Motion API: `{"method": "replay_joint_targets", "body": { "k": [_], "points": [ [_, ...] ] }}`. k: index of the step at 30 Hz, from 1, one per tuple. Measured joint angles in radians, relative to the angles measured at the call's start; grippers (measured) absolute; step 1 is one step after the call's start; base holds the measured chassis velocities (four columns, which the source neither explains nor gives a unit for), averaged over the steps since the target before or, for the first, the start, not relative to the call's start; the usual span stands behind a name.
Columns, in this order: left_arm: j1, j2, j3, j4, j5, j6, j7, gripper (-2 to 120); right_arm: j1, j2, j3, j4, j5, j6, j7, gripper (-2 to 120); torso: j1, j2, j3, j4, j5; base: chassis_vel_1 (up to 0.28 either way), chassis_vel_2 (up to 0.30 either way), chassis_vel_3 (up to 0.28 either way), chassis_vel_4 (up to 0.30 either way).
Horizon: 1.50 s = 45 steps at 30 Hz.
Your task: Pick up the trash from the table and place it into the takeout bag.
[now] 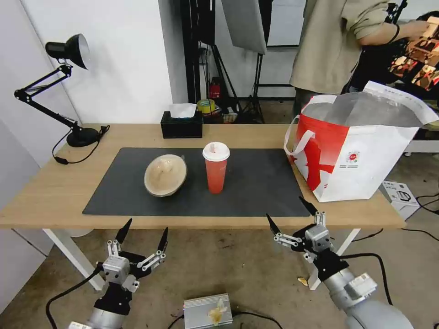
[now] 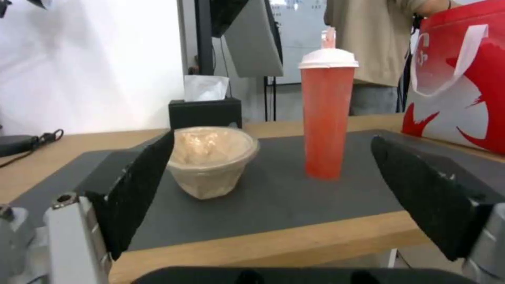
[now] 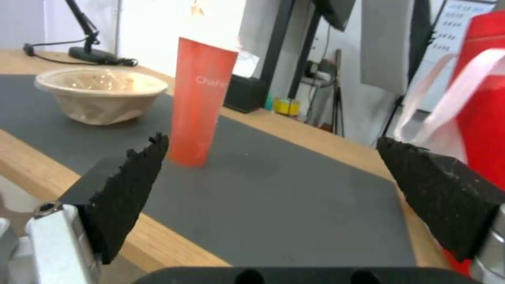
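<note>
Left gripper: jaws spread, empty, in front of the table edge. Beige bowl with clear lid lies ahead of those jaws on the dark grey mat, level, sides crumpled. Red drink cup, white-lidded, stands upright beyond and between both grippers. Right gripper: jaws released, empty, takeout bag just ahead, mouth open. Judgement: move the left jaws forward, lower them to bowl height and close gently; the thin wall likely deforms.
</note>
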Motion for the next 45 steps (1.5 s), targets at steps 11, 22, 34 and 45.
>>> {"method": "replay_joint_targets", "body": {
  "k": [11, 22, 34, 45],
  "points": [
    [0.013, -0.029, -0.004, 0.006, 0.044, -0.043, 0.022, 100, 0.168, -0.085, -0.120, -0.100, 0.063, -0.062, 0.018, 100, 0.000, 0.000, 0.000, 0.0002, 0.0001, 0.000, 0.000, 0.000, 0.000],
    [0.003, -0.044, 0.002, 0.033, 0.048, -0.051, 0.025, 100, 0.285, -0.120, -0.222, -0.183, 0.136, -0.088, 0.017, 100, 0.000, 0.000, 0.000, 0.0000, 0.0000, 0.000, 0.000, 0.000, 0.000],
    [0.000, -0.055, -0.014, 0.036, 0.047, -0.054, 0.031, 100, 0.558, -0.130, -0.408, -0.299, 0.244, -0.164, 0.038, 100, 0.000, 0.000, 0.000, 0.0001, -0.0001, 0.000, 0.000, 0.000, 0.000],
    [-0.017, -0.068, -0.034, 0.079, 0.039, -0.067, 0.037, 100, 0.748, -0.058, -0.561, -0.437, 0.303, -0.192, 0.055, 100, 0.000, 0.000, 0.000, 0.0001, -0.0001, 0.000, 0.000, 0.000, 0.000]
  ]
}}
